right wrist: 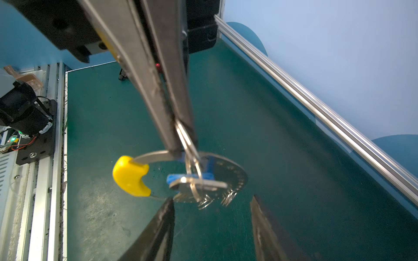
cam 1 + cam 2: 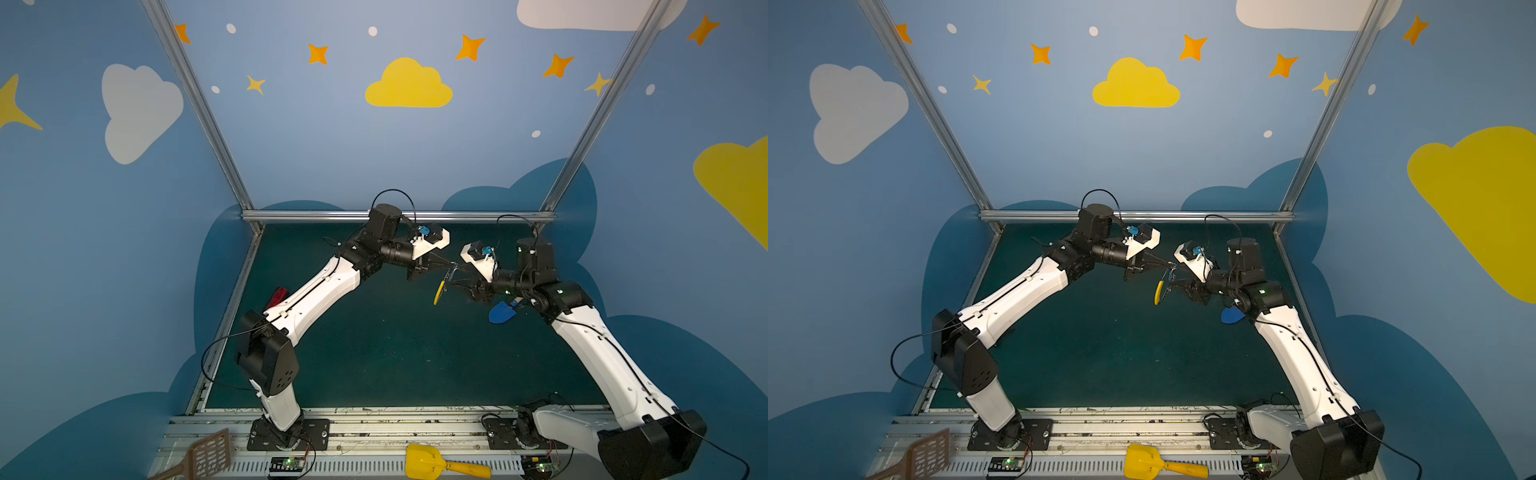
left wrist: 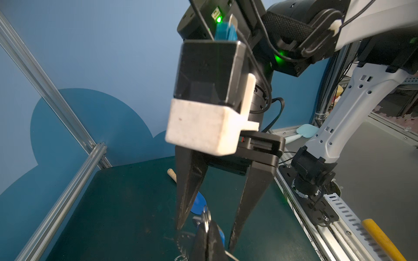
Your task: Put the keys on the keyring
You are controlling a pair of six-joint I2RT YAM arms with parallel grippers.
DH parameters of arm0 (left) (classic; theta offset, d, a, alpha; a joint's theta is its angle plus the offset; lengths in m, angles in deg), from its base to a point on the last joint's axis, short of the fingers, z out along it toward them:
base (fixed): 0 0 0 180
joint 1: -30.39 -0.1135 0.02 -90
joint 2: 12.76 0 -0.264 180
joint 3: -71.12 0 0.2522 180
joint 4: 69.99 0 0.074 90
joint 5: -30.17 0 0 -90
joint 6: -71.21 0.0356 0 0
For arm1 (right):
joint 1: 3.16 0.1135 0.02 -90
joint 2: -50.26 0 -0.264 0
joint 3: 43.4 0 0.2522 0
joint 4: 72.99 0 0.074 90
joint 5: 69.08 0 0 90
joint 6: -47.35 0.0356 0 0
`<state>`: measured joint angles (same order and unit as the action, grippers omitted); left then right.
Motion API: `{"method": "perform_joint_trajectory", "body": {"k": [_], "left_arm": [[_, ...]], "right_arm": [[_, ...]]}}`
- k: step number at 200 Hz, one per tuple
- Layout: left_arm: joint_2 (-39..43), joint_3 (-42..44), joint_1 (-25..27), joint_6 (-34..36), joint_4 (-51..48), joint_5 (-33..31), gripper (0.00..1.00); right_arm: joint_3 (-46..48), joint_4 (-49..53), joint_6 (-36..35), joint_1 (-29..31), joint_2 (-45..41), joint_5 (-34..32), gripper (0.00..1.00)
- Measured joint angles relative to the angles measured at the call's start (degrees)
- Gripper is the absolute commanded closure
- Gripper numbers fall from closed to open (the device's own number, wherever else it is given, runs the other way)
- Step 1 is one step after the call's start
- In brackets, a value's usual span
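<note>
Aloft over the far middle part of the bench (image 2: 374, 357), the keyring (image 1: 235, 178) hangs clear of the green surface and shows edge-on in both top views, with its yellow sleeve (image 1: 131, 176) lowest. The left gripper (image 1: 178, 149) has the hoop by its grey rim, a short way along from the sleeve, jaws pressed fully together. The keys (image 1: 196, 180) dangle at that same spot. Their blue tag (image 1: 173, 178) and silver key (image 1: 203, 184) lie across the hoop's face, and their small ring (image 1: 190, 146) runs up into the tips of the left jaws. Whether that ring is threaded onto the hoop cannot be told.

The right gripper (image 1: 212, 198) faces the left one from just beside the hoop. Its jaws stand well apart at the hoop's lower edge and hold nothing, one tip close to the sleeve's end.

A blue shovel (image 2: 502, 312) lies on the bench under the right arm, near the right edge. A red object (image 2: 277, 297) sits partly hidden behind the left arm, near the left edge. Beyond the near edge, a yellow scoop (image 2: 428, 461) and a brown slotted spatula (image 2: 210, 453) rest on the rails.
</note>
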<state>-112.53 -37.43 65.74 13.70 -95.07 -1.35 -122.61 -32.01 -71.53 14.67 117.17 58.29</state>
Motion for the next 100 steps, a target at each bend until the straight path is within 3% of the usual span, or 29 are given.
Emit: {"method": "perform_joint_trajectory", "body": {"k": [61,100], "left_arm": [[0.00,0.00,0.02,-0.22,0.31,-1.42,0.96],[0.00,0.00,0.07,-0.39,0.87,-3.21,0.96]], "right_arm": [[0.00,-2.49,1.46,0.79,0.00,2.32,0.49],[0.00,-4.11,3.56,2.12,0.63,-1.66,0.54]]}}
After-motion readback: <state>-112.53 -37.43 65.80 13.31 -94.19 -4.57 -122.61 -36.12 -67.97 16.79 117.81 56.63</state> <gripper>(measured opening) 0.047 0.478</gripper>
